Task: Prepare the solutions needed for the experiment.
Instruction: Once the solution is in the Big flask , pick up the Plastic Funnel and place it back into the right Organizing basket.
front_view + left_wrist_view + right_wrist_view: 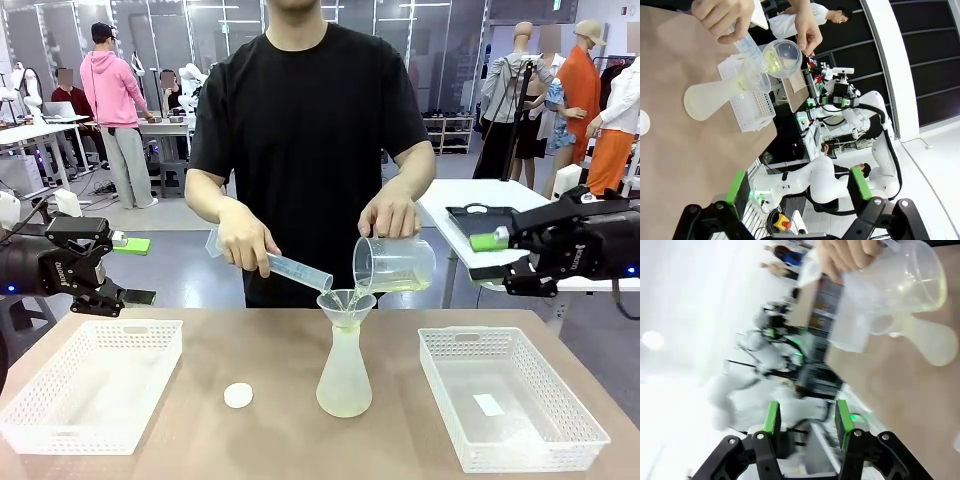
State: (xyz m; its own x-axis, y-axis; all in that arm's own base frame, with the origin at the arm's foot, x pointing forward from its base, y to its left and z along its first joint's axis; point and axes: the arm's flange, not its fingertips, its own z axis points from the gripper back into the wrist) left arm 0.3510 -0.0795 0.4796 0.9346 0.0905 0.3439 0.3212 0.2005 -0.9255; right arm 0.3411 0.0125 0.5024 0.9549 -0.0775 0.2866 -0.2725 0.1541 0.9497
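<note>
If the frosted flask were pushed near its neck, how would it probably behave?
The flask probably resists tipping: wide base, little liquid. The funnel seems merely set in its neck, so it might topple off.

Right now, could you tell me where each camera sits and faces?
Front: between the arms, facing the person across the table; left gripper, right gripper at the sides.
Left wrist: on that arm, rolled sideways, past its fingers toward the flask.
Right wrist: on that arm, past its fingers toward the beaker.
Shared: all show the flask.
</note>
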